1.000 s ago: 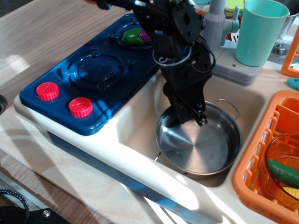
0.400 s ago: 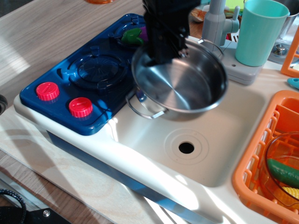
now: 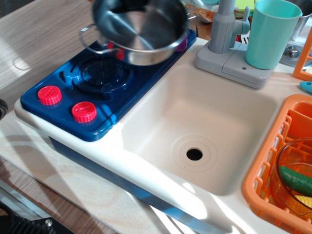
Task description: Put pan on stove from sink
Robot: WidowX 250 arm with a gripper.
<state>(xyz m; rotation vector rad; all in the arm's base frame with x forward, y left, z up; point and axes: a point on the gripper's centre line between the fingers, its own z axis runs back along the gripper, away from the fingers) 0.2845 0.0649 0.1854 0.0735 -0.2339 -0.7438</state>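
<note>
The shiny steel pan [image 3: 141,34] hangs tilted in the air over the rear of the dark blue stove [image 3: 105,105], its left loop handle sticking out and its open side facing the camera. My gripper [image 3: 126,4] is almost wholly cut off by the top edge; only a dark part shows at the pan's upper rim, where it holds the pan. The front burner [image 3: 105,73] lies bare just below the pan. The cream sink [image 3: 161,122] is empty, its drain hole [image 3: 194,154] showing.
Two red knobs [image 3: 49,95] sit at the stove's front left. A grey faucet [image 3: 225,24] and a teal cup [image 3: 273,31] stand behind the sink. An orange dish rack [image 3: 263,180] with a glass bowl [image 3: 297,170] is at the right. A purple toy [image 3: 183,45] peeks out behind the pan.
The pan was lifted out of the sink and carried up and left; it now hangs over the stove. The sink is left empty.
</note>
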